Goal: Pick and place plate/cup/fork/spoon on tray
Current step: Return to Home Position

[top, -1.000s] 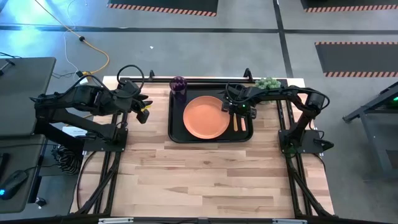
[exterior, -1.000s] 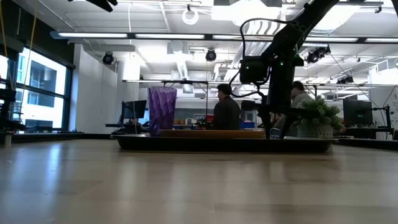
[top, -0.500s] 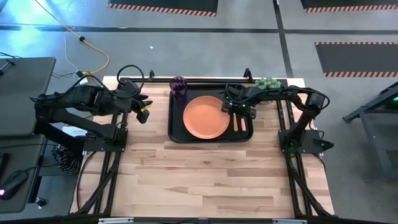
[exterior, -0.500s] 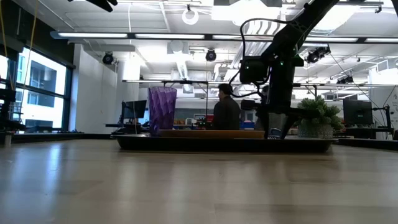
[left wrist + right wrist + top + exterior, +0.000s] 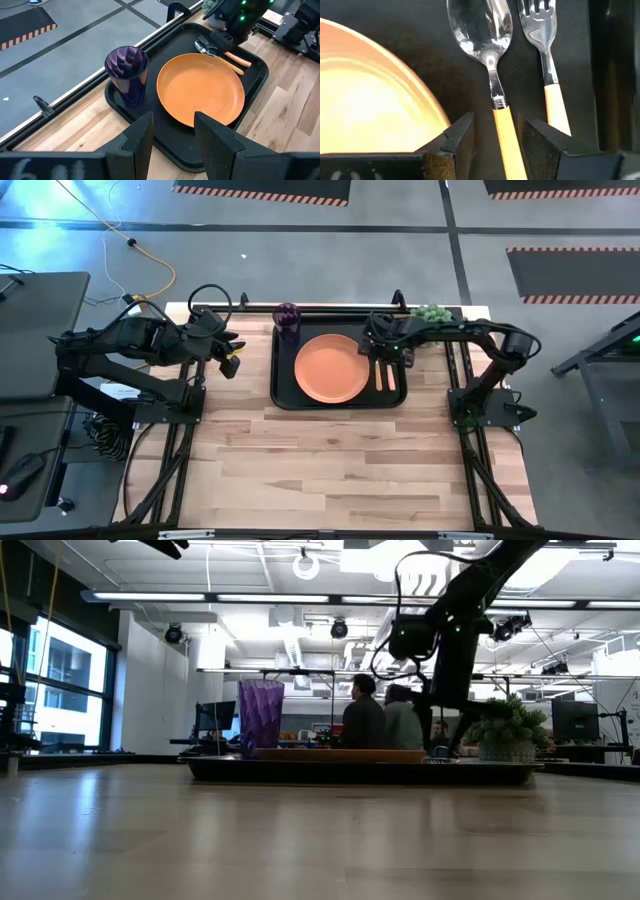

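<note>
Right gripper fingers apart, low over tray; spoon handle lies btw them, fork just outside; a pull-back w/o lift could drag spoon askew; left gripper waits off-tray, fingers apart.

Wooden table, small green plant at its far edge, stripe-edged floor mats, people seated beyond.

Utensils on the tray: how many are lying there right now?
2. The spoon lies right beside the plate; the fork lies next to it, on the side away from the plate. Both rest on the tray.
</note>
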### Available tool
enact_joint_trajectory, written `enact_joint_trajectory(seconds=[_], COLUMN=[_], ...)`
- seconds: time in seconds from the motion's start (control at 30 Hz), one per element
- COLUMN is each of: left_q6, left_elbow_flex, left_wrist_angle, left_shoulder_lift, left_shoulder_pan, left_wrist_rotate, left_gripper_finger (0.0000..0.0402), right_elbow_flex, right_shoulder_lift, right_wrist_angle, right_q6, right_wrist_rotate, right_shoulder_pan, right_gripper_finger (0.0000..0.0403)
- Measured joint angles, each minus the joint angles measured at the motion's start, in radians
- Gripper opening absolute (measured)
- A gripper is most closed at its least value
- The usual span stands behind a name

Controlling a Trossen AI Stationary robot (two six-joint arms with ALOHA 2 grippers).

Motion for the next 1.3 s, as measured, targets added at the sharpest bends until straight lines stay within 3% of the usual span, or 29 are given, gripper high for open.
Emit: enact_joint_trajectory(seconds=[0.37, 0.6, 0.77, 1.07, 1.3], left_q6=[0.009, 0.026, 0.021, 0.087, 0.228], left_elbow_flex=[0.0, 0.0, -0.038, -0.284, -0.541], left_wrist_angle=[0.0, 0.0, 0.021, 0.371, 0.678], left_shoulder_lift=[0.0, -0.015, -0.077, -0.306, -0.46], left_shoulder_pan=[0.0, -0.014, -0.061, -0.139, -0.18], left_wrist_rotate=[0.0, -0.002, -0.001, 0.018, 0.141], left_gripper_finger=[0.0133, 0.0133, 0.0133, 0.0133, 0.0133], right_elbow_flex=[0.0, 0.0, 0.0, 0.0, 0.0], right_shoulder_lift=[-0.197, -0.332, -0.391, -0.418, -0.426], right_wrist_angle=[0.024, 0.201, 0.379, 0.805, 0.98], right_q6=[-0.038, -0.165, -0.371, -0.75, -0.904], right_wrist_rotate=[0.052, 0.191, 0.276, 0.098, 0.08], right_shoulder_pan=[0.044, 0.168, 0.283, 0.45, 0.518], right_gripper_finger=[0.0144, 0.0144, 0.0144, 0.0144, 0.0144])
